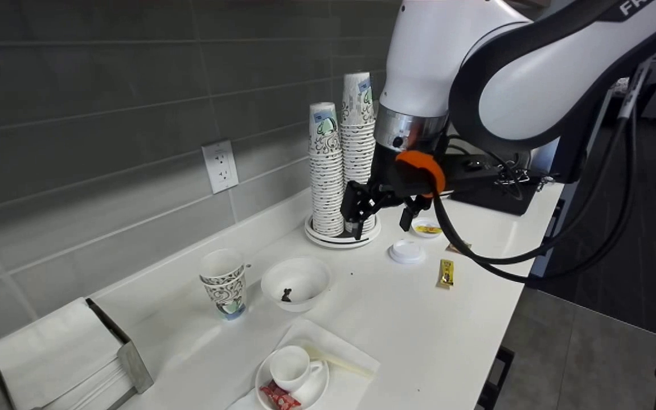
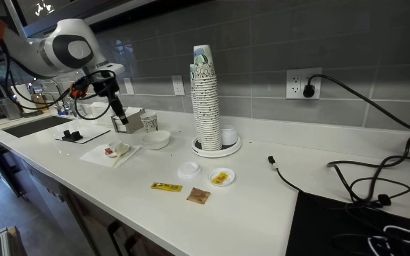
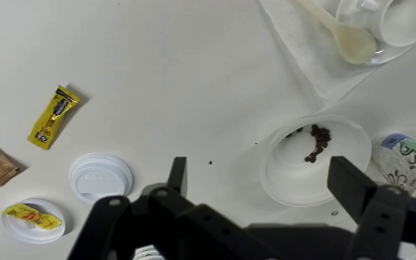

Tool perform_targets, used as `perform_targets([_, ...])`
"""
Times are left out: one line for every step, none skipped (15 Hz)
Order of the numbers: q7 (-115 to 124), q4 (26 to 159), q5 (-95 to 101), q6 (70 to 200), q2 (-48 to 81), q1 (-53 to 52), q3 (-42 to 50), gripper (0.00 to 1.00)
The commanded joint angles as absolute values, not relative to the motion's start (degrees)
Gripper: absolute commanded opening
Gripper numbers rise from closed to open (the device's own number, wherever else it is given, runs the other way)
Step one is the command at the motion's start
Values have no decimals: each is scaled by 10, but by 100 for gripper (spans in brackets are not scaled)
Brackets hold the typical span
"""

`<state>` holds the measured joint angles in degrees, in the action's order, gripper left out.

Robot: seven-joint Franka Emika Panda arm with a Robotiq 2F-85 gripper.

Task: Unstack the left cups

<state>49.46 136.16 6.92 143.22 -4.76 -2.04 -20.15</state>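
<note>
Claw (image 3: 258, 160) empty, left cups (image 1: 227, 293) nested

It hangs above the worktop (image 1: 413, 330), jaws wide apart with nothing held between them. Below, in the wrist view, lies the white bowl (image 3: 302, 187); just beside that, in both exterior views, the cups stand upright, one seated in another. None of the unstacking looks done: reaching the cups, drawing the upper one free and setting it down all seem left to do.

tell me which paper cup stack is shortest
The nested patterned paper cups beside the white bowl: they stand far lower than both cup columns on the round tray.
</note>
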Motion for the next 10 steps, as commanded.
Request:
perform_targets([495, 1359, 72, 1431, -46, -47, -174, 100])
perform_targets([495, 1358, 72, 1431, -47, -47, -174, 100])
perform_targets([496, 1357, 72, 1431, -47, -47, -175, 100])
perform_targets([496, 1356, 72, 1431, -47, -47, -175, 100])
perform_targets([496, 1356, 72, 1431, -47, -47, -175, 100])
perform_targets([496, 1356, 72, 1431, -47, -47, -175, 100])
perform_targets([496, 1356, 72, 1431, -47, -47, -175, 100])
perform_targets([496, 1356, 72, 1431, -47, -47, -175, 100])
perform_targets([496, 1356, 72, 1431, -47, -47, -175, 100])
perform_targets([512, 1341, 85, 1426, -35, -52, -178, 100])
